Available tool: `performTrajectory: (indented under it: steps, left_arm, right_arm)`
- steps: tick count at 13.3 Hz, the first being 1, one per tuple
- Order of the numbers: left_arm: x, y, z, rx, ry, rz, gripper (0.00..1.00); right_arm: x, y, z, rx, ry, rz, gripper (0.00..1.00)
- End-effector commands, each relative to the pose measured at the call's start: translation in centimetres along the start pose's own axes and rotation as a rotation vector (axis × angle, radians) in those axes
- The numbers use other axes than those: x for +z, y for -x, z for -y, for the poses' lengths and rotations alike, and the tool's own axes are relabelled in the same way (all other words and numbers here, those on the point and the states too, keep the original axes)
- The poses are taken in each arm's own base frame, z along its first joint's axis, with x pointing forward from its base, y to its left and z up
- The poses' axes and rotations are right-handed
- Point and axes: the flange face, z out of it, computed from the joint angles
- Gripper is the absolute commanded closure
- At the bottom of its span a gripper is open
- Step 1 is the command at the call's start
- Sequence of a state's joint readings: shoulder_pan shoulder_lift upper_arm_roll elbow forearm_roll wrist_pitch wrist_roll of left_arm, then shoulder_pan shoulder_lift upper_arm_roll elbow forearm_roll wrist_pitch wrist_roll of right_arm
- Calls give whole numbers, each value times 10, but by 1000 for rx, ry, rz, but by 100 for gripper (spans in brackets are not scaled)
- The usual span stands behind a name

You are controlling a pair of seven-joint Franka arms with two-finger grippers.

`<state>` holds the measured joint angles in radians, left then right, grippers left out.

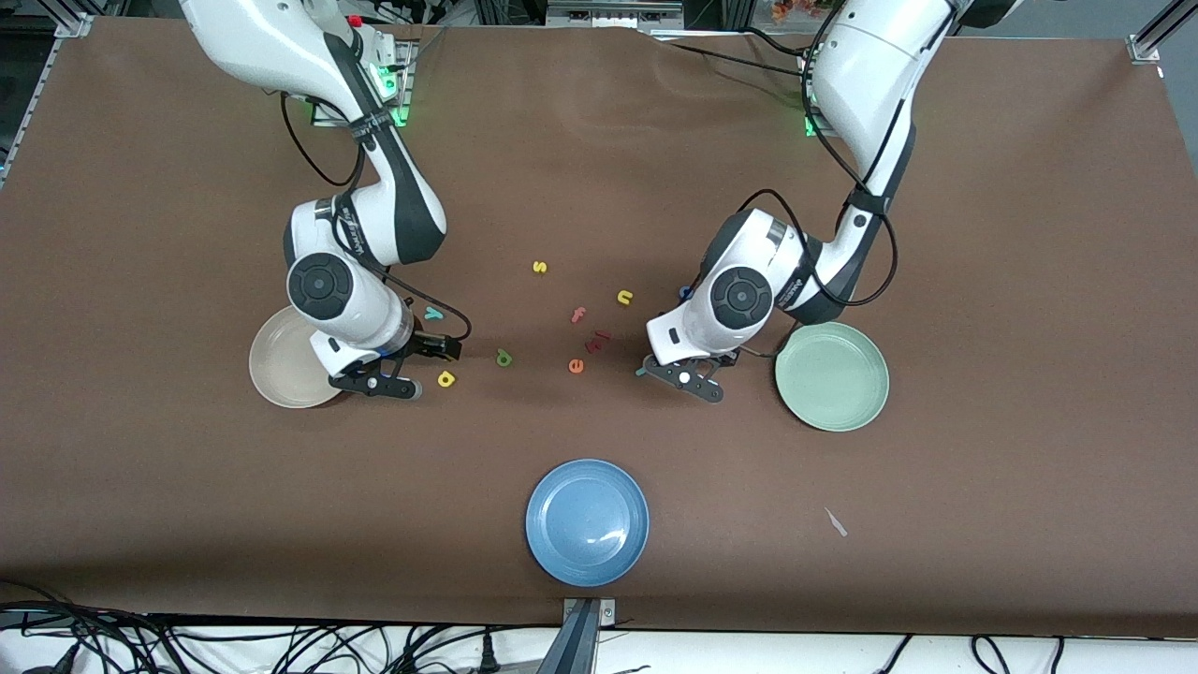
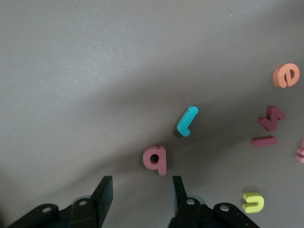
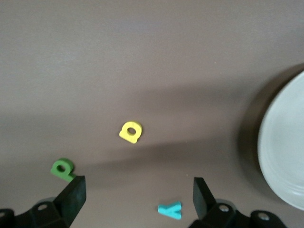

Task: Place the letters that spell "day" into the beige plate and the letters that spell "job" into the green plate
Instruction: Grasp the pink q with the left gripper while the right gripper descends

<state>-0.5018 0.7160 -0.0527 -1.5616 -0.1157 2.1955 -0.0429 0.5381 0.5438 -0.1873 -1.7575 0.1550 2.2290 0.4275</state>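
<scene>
While both arms hang low over the brown matte worktop (image 1: pixel 599 140), no letter lies in either plate. The left gripper (image 2: pixel 142 194) sits beside the round, shallow green plate (image 1: pixel 832 376), over the salmon "b" (image 2: pixel 156 159); its jaws stand apart with nothing between them. The teal hook-shaped "j" (image 2: pixel 187 120) lies just beside the "b", flat on the worktop. The blue "o" (image 1: pixel 684 292) is mostly hidden by the left arm.

The right gripper (image 3: pixel 137 194) hangs beside the smooth beige plate (image 1: pixel 281 370), jaws spread wide and empty, over the worktop near the yellow "a" (image 3: pixel 130 132). The dark green "d" (image 3: pixel 62 168) and teal "y" (image 3: pixel 170 209) lie flat near it, apart from each other. All letters are thick foam cut-outs.
</scene>
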Motion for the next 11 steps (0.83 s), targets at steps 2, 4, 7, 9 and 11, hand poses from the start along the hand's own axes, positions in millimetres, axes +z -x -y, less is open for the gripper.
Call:
performTrajectory:
  steps: [2,4,7,9,11]
  left_arm:
    - [26,-9,-5,7,-12,-34,41]
    - [40,-11,-2,5,-13,-55,41]
    - [44,-10,-4,8,-14,-48,43]
    - [42,-9,-3,7,-14,-41,51]
    - [43,-8,-5,10,-14,-33,80]
  right_arm:
    - [26,-6,4,56,-54,-4,0]
    - [39,-8,3,53,-51,-9,0]
    - [49,-12,1,55,-45,-11,0]
    - [54,-16,3,57,-48,-12,1]
    - [54,-17,8,52,-50,-14,2]
